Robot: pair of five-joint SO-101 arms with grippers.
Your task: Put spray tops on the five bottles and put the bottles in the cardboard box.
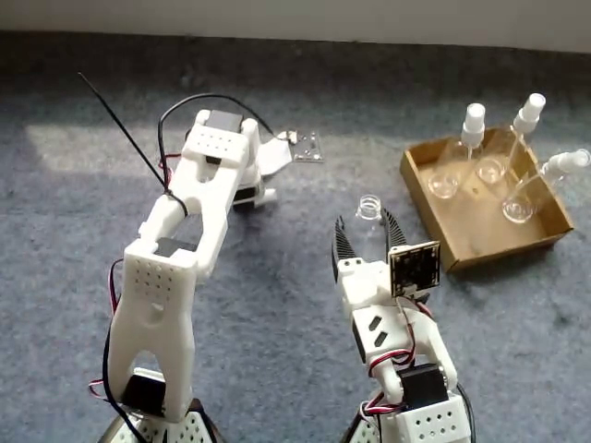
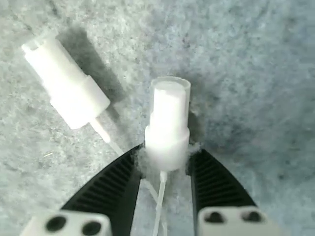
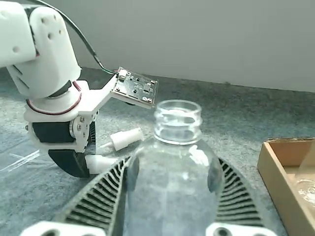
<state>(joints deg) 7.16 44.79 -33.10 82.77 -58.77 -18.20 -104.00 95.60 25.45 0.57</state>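
The left claw [image 2: 166,156] pinches one spray top [image 2: 167,123] on grey carpet [image 2: 256,73], a second top [image 2: 66,93] lying just beside.

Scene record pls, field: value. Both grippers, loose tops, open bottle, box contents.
left gripper: shut on a spray top lying on the carpet
spare spray top: lying beside it, apart
right gripper: shut on the uncapped bottle, which stands upright
cardboard box: on the right arm's side, holds three capped bottles
left to do: top onto the held bottle, then box it
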